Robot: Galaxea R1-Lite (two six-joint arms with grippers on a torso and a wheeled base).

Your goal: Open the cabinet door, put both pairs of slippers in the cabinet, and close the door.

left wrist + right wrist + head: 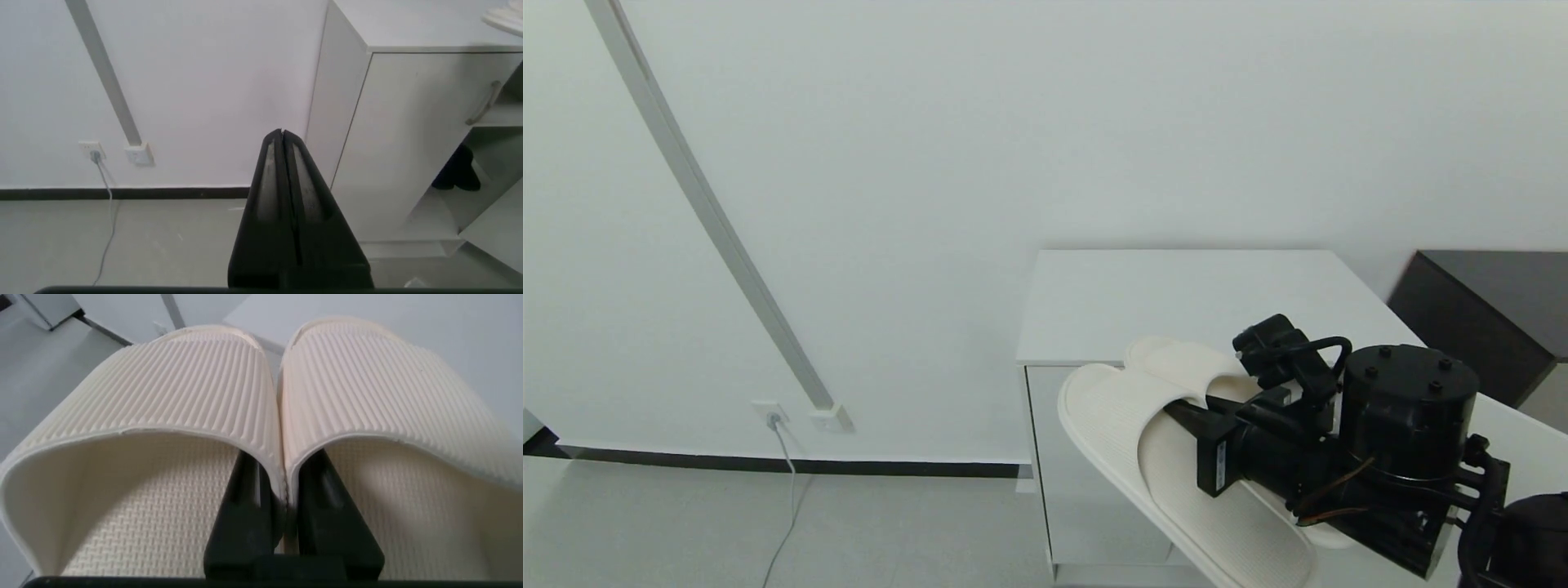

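Standing against the wall, the cabinet seems to have its door open in the left wrist view. 1 pair of slippers hangs near its top front edge, inner walls pinched together by the right gripper. Keep them level and lower them toes first, clear of the door. Left gripper is closed, empty.
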